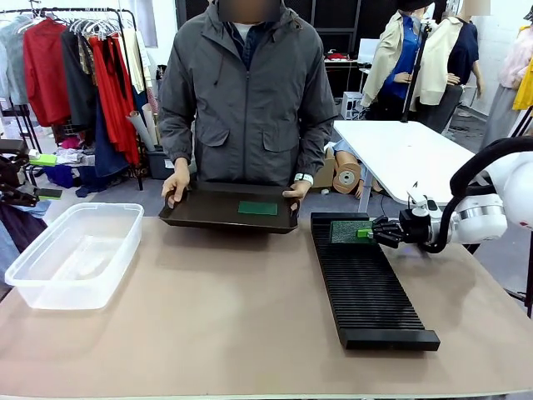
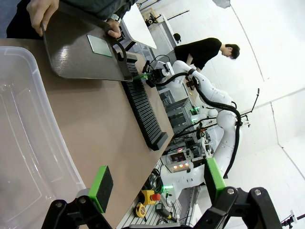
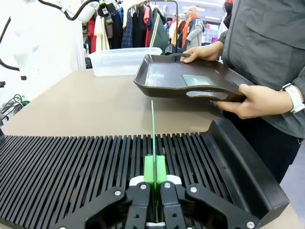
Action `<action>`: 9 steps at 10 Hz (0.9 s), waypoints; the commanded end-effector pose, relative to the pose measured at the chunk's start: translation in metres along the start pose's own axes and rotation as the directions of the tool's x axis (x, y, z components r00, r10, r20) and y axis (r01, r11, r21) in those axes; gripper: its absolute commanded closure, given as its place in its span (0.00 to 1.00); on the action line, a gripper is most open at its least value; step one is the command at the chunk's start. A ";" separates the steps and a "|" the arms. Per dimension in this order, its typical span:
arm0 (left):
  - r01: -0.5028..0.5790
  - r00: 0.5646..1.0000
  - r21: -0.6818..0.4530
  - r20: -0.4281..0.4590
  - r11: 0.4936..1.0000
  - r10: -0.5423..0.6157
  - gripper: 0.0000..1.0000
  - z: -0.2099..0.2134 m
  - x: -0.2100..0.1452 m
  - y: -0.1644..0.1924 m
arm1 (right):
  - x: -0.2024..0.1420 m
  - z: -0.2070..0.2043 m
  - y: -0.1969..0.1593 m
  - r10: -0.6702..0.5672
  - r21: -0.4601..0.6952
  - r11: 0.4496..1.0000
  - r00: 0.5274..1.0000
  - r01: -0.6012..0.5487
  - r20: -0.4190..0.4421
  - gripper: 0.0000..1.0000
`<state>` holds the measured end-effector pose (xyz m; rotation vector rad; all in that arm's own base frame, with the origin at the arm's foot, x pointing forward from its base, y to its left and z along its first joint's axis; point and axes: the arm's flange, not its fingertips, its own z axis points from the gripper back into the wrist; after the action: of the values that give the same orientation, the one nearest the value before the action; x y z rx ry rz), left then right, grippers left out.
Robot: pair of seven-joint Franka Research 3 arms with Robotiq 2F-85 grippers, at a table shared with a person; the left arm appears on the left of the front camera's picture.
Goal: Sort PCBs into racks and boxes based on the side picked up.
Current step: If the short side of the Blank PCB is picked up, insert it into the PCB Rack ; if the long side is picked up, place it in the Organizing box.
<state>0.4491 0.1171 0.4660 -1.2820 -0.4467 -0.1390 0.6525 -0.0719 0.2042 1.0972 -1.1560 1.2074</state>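
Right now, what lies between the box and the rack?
Bare table nearer the robot; at the far edge, the person's tray carrying a PCB, seen in the front view.

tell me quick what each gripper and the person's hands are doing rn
left gripper: open, empty
right gripper: shut on a PCB, upright at the rack
person's hands: both holding the black tray
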 end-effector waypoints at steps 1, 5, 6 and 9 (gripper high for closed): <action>-0.010 1.000 0.002 0.000 1.000 0.010 0.00 0.001 0.000 -0.001 | -0.005 -0.009 0.005 0.025 -0.046 0.999 0.999 -0.027 -0.040 1.00; -0.010 1.000 0.002 0.000 1.000 0.010 0.00 0.001 0.000 -0.001 | 0.000 -0.005 0.003 0.035 -0.057 0.998 0.999 -0.035 -0.010 0.89; -0.010 1.000 0.002 0.000 1.000 0.010 0.00 0.001 0.000 -0.001 | 0.002 -0.004 0.003 0.033 -0.055 0.998 0.999 -0.033 0.000 0.70; -0.010 1.000 0.002 0.000 1.000 0.010 0.00 0.001 0.000 -0.001 | 0.008 -0.003 0.002 0.028 -0.044 0.999 0.998 -0.025 0.063 0.11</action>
<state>0.4491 0.1170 0.4660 -1.2820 -0.4467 -0.1391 0.6550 -0.0721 0.2059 1.0904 -1.1959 1.1777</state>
